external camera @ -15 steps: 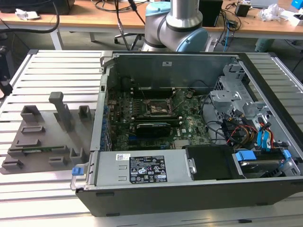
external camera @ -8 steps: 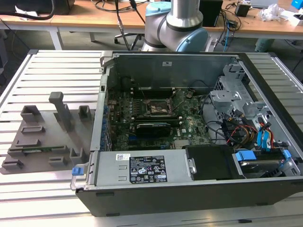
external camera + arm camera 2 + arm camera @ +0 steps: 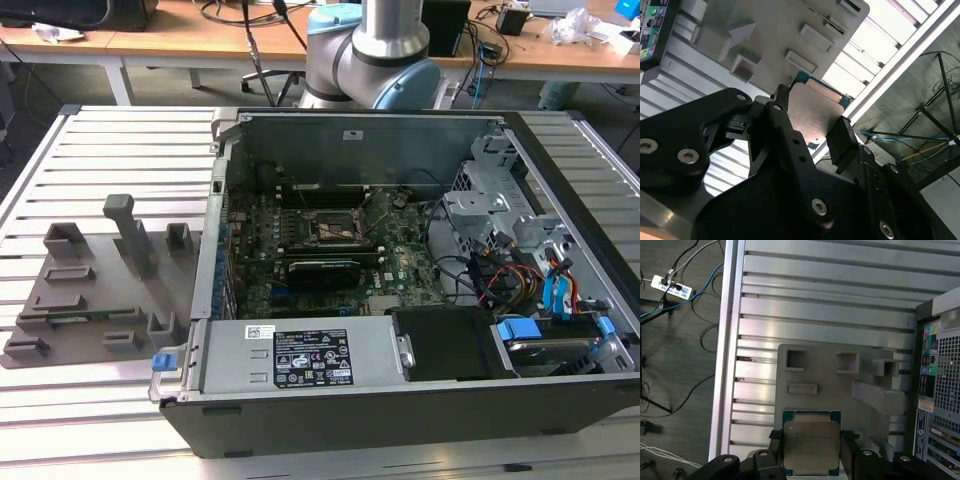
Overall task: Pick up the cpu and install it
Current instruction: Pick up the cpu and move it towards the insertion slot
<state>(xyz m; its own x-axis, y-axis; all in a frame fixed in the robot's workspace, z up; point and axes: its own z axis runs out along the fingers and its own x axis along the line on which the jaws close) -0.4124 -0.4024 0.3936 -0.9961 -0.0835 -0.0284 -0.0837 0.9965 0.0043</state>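
Observation:
The cpu (image 3: 811,442) is a flat square chip with a silvery top and a thin blue-green rim. My gripper (image 3: 811,449) is shut on it, one black finger pressing on each of two opposite edges. The second wrist view also shows the cpu (image 3: 815,110) clamped in the gripper (image 3: 812,124), held over the edge of a grey fixture tray (image 3: 790,30). In the exterior view the open computer case (image 3: 400,400) lies on the table, with the square dark socket frame (image 3: 335,225) on its motherboard.
The grey fixture tray (image 3: 90,290) with raised holders lies on the slatted metal table (image 3: 110,140) at the exterior view's left of the case. A long black expansion card (image 3: 322,270) sits beside the socket. Drive cages and cables (image 3: 520,260) fill the case's other end. The arm's base (image 3: 370,50) stands behind the case.

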